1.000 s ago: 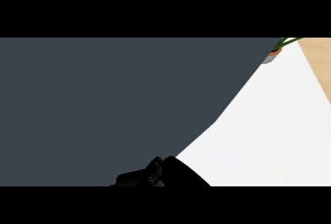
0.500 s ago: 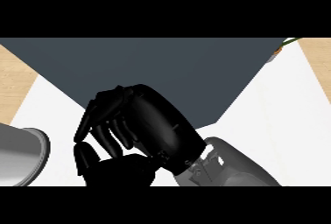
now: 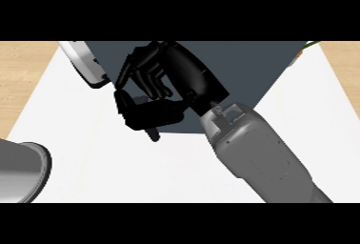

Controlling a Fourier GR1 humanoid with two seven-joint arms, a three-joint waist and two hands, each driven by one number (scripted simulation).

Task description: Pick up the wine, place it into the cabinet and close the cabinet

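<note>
1. The right hand sat near the middle of the head view, over the line where the white counter met the dark grey face of the cabinet.
2. Its grey forearm rose from the lower right and slanted up and left to the wrist.
3. The fingers were curled in toward the palm, bunched together and not spread. The thumb lay below them, its tip pointing up toward the fingertips.
4. Nothing could be seen held between the fingers and the thumb.
5. The wine did not show anywhere in the view, so where it was could not be told.
6. A tilted white slab with a grey edge stood at the upper left, just beside the curled fingers. Whether the fingers touched it could not be told, nor whether it was part of the cabinet.
7. A rounded grey shape with a darker rim showed at the lower left edge, well apart from the hand. What it was could not be made out.
8. Wooden flooring showed along the left side beyond the counter.
9. A bit of green plant peeked in at the upper right corner, next to the cabinet's edge.
</note>
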